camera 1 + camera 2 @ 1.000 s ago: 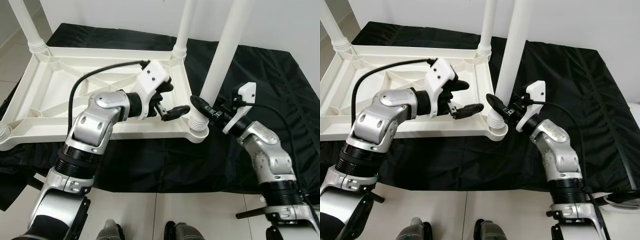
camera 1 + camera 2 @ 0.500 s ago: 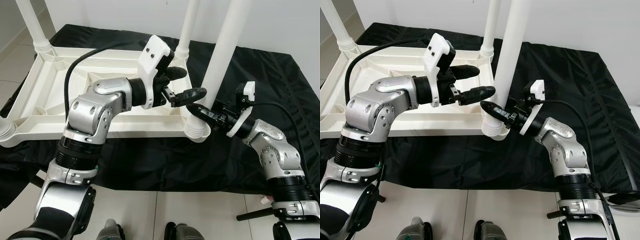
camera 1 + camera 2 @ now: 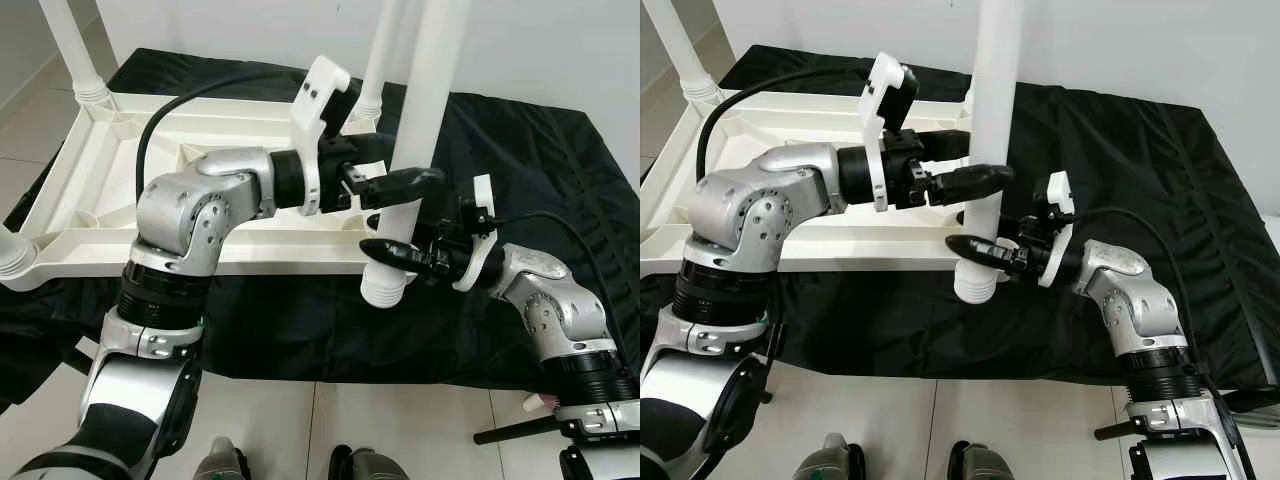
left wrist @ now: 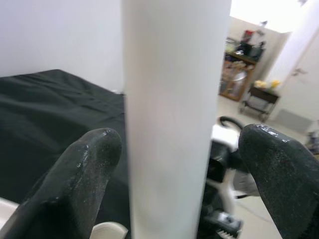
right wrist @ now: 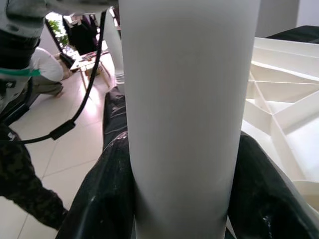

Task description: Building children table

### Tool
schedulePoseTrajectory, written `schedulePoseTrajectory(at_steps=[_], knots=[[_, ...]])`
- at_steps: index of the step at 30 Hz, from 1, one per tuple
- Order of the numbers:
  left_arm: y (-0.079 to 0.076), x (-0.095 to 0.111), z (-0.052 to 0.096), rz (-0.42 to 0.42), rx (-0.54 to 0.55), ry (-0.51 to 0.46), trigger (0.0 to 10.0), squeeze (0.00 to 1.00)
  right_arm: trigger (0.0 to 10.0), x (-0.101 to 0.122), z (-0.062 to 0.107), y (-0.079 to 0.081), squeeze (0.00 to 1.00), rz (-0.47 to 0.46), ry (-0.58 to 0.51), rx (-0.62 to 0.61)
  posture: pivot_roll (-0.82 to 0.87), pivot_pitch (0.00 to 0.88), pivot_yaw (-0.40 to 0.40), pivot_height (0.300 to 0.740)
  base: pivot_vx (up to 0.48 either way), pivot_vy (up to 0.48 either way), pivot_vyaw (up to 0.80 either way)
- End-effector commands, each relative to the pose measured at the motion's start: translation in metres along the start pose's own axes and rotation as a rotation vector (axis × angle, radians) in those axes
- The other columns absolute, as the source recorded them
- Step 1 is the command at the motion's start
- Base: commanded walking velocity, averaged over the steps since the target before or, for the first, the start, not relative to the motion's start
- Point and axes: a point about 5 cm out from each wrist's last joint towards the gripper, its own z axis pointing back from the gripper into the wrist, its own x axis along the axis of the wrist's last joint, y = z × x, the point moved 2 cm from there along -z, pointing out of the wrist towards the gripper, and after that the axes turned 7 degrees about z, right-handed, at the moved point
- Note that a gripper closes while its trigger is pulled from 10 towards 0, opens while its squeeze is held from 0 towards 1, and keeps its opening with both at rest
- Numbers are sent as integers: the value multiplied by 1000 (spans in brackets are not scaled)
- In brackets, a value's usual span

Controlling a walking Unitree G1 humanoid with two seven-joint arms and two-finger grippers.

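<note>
Upper left of the left eye view: the white tabletop frame (image 3: 110,190) lies upside down on the black cloth (image 3: 560,170), with one leg (image 3: 70,50) standing in its far corner socket and another leg (image 3: 383,50) upright at the upper centre, partly behind the loose one.

Centre: the left gripper (image 3: 385,170) reaches in from the left, its black fingers (image 4: 82,174) spread either side of the loose table leg (image 3: 420,130). The wrist view shows a gap between the pads and the leg on both sides, so it brackets the leg without clamping it.

Centre right, lower: the right gripper (image 3: 400,250) pinches the same leg just above its ribbed foot end (image 3: 385,285), fingers (image 5: 99,199) pressed against both sides.

What has changed: a second ago the leg's foot sat at the near right corner of the frame, with the left gripper low over the frame. Now the left gripper has risen to the leg's mid height, and the foot end has come away from the corner and hangs in front of the frame's near edge, over the cloth. The leg also looks nearer to upright than before.

Meaning for the task: this leg is not seated. Looks like it slipped off or was pulled from the corner socket, so it has to be lined up over that socket again and pushed down. Left gripper probably needs to close first to steady it.
</note>
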Motion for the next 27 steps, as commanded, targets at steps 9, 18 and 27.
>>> schedulePoseTrajectory(at_steps=[9,18,27], knots=[[-20,6,-3,25,-155,24,9451,0,10000,1,1,4,0,26,31,54,-2,66,-61,740,0,0,0],[-23,5,-2,43,-175,19,0,0,10000,1,1,2,0,36,39,51,-5,64,-60,740,0,0,0],[-25,6,-2,36,-187,25,0,0,10000,5,1,-2,0,56,29,32,-11,70,-57,740,0,0,0]])
